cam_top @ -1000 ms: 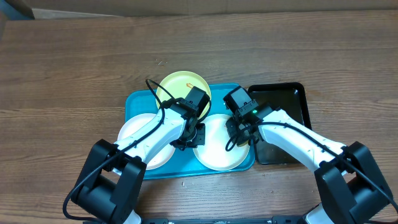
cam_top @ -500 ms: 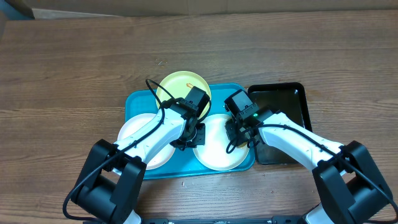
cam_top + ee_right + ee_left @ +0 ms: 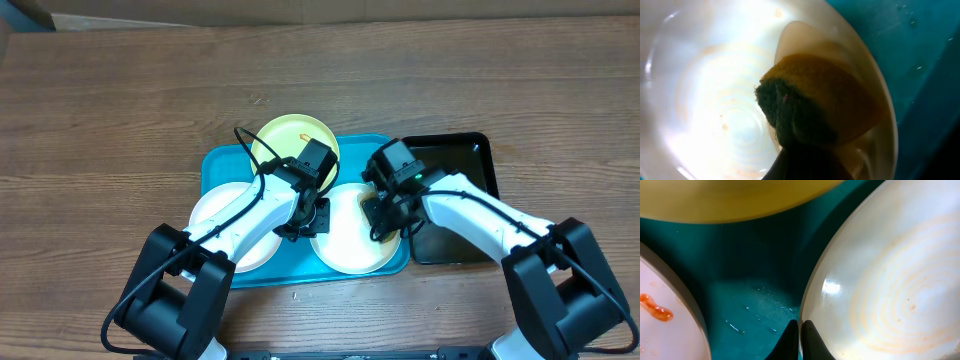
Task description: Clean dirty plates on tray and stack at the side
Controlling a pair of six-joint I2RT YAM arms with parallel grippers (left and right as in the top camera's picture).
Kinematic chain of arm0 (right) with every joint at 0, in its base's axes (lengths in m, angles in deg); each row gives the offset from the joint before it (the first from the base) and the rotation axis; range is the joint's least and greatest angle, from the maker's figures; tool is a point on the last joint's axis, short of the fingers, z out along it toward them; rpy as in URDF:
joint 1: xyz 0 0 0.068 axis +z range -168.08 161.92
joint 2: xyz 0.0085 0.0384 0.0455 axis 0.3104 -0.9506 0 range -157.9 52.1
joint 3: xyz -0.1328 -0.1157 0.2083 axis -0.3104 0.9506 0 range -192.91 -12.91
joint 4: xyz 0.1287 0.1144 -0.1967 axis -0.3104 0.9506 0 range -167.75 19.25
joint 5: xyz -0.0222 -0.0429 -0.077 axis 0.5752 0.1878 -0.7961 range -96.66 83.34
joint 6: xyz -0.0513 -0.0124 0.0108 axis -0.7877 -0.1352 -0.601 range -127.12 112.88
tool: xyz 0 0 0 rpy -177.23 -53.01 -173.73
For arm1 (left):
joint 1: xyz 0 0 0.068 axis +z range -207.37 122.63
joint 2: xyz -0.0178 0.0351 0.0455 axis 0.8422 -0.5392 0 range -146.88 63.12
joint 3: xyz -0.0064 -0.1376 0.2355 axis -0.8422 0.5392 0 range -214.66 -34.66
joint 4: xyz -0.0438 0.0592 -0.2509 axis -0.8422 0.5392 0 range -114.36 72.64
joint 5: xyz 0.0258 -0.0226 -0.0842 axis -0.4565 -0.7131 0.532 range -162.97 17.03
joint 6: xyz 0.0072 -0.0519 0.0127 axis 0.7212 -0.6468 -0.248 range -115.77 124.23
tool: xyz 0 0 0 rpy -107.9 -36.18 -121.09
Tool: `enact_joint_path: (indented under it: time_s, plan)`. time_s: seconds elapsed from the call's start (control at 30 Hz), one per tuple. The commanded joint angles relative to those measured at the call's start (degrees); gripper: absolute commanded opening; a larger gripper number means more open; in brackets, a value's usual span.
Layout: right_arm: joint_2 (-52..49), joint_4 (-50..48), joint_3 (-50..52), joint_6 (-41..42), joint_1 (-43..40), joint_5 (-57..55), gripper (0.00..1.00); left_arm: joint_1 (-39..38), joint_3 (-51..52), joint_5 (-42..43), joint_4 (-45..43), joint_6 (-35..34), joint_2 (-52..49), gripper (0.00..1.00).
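The teal tray (image 3: 225,165) carries three plates. A pale yellow-green plate (image 3: 285,135) lies at its far edge, and a white plate (image 3: 222,215) with an orange-red smear (image 3: 655,308) lies at the left. On the right lies a second white plate (image 3: 350,240) marked with faint orange rings. My left gripper (image 3: 312,216) is shut on this plate's left rim (image 3: 805,305). My right gripper (image 3: 385,218) is shut on a yellow sponge with a green scouring face (image 3: 807,105). That sponge presses on the same plate (image 3: 715,100) near its right rim.
A black rectangular tray (image 3: 460,195) sits against the teal tray's right side. Bare wooden table (image 3: 120,100) surrounds both trays. Drops of water lie on the teal tray floor (image 3: 750,310) between the plates.
My right wrist has turned and shifted a little toward me over the white plate, its jaws closing tighter on the sponge. The left arm has stayed put.
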Motion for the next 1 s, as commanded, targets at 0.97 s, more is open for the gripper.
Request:
enact_joint_path:
  time_s: [0.97]
  plan:
    - [-4.85, -0.68, -5.16, 5.25, -4.81, 8.46, 0.04, -0.04, 0.42, 0.02, 0.13, 0.33, -0.33, 0.04]
